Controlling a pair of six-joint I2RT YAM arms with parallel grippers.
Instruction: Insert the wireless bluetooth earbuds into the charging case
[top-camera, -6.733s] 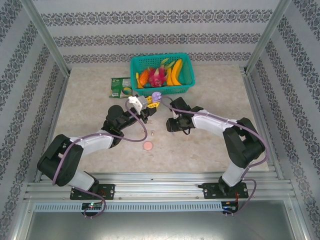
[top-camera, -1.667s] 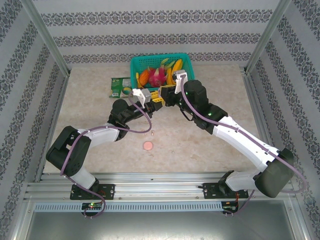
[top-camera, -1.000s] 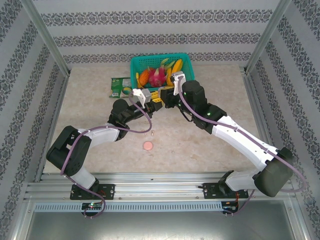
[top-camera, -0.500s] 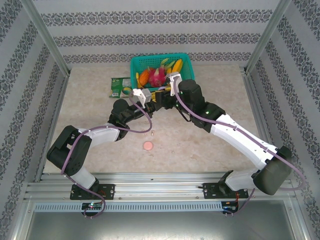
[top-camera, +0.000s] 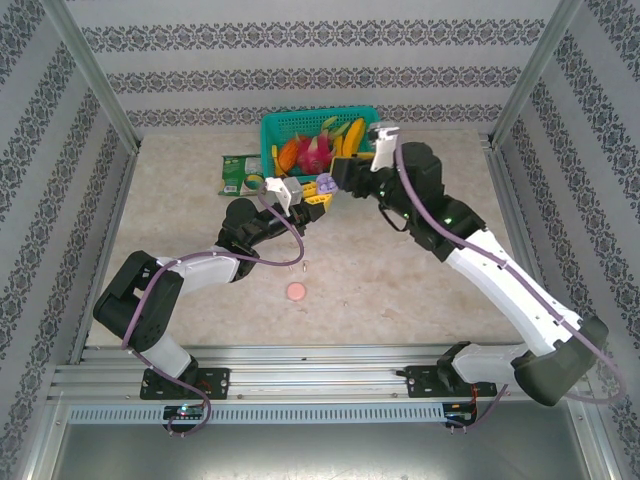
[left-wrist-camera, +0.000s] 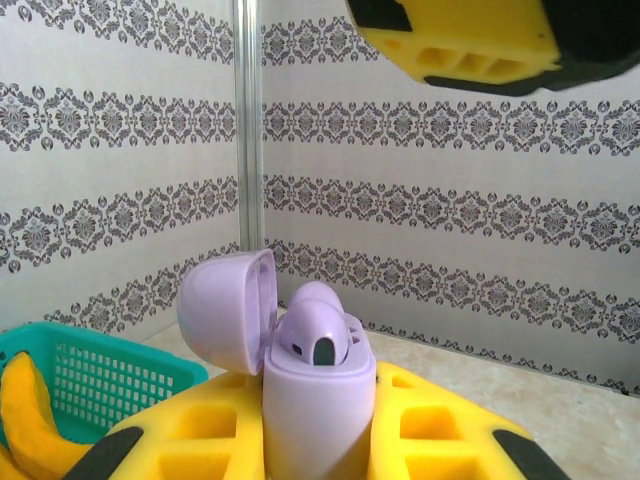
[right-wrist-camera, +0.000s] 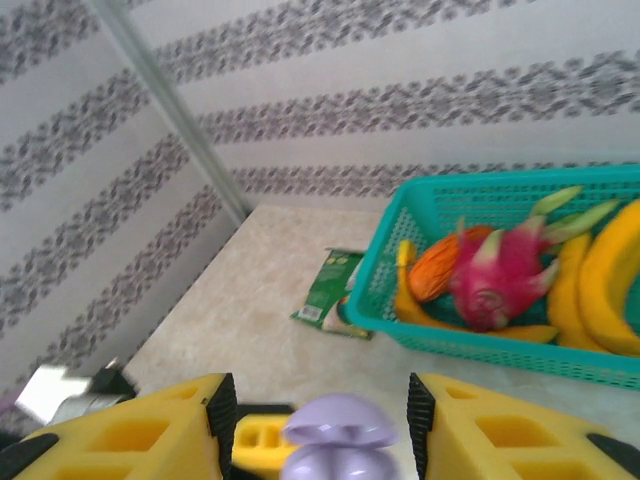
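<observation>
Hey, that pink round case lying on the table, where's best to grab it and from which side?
Grip the pink round case across its rim, coming straight down from above. It seems to lie flat on the table as a low disc, so a sideways approach finds little to hold; being round, any jaw angle should work.

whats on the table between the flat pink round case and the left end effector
A tiny pale speck lies there, nearer the flat pink round case, seen in the top external view.
</observation>
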